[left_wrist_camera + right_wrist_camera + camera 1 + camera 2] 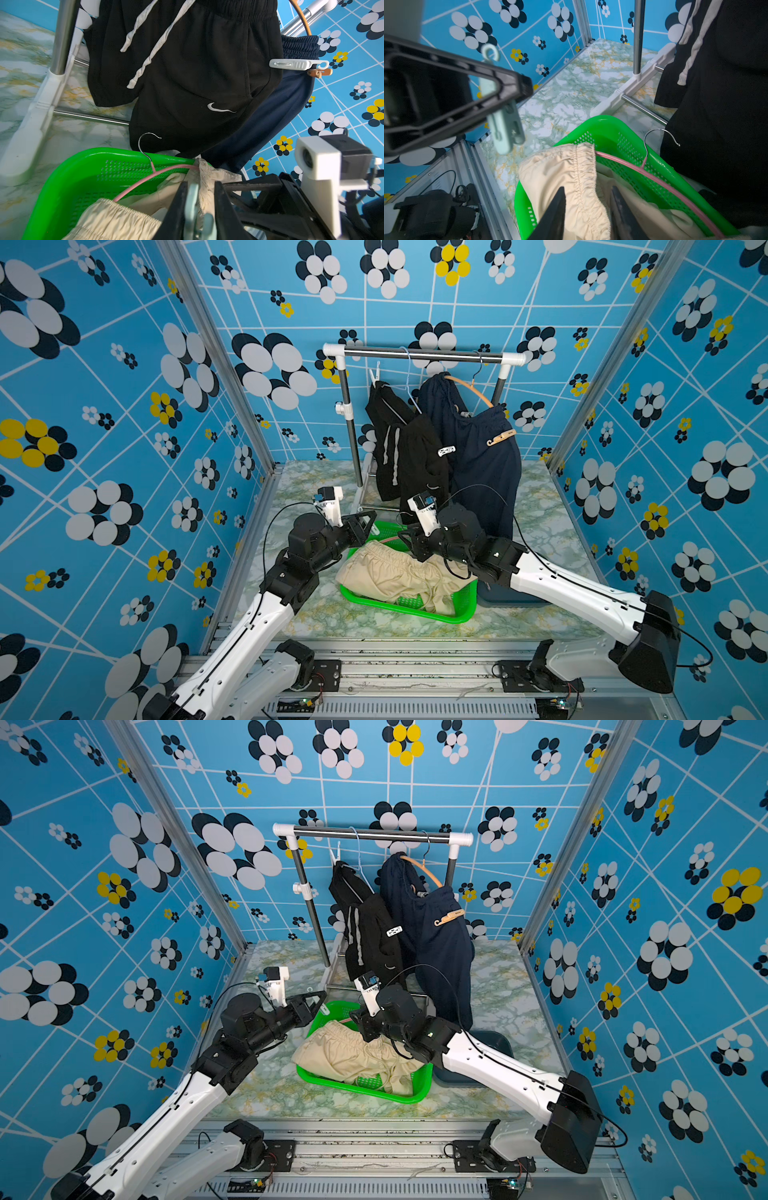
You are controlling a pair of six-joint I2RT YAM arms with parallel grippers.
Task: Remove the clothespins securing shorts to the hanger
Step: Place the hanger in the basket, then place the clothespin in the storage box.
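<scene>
We judge the task roughly a third done: the beige shorts [399, 572] lie crumpled in the green basket [415, 612] on the counter [540, 497], with the pink hanger [654, 180] half under them and no clip visible on their waistband. The left tool [200, 205] is clamped on a mint-green clothespin [504, 128], which hangs clear of the fabric, above the basket's far left corner. The right tool [586, 212] has its jaws apart, in the air above the beige waistband and gripping nothing as far as we can see. What remains hangs from the rail [419, 354] at the back. The black shorts [415, 456] droop from a thin white hanger, with one white clothespin [446, 451] on their lower side and another white clip [375, 375] up by the hanger's end. The navy shorts [482, 472] are on the wooden hanger [473, 389], pinned by a tan clothespin [500, 437]. We think the held pin needs setting down before the hanging pairs are tackled
</scene>
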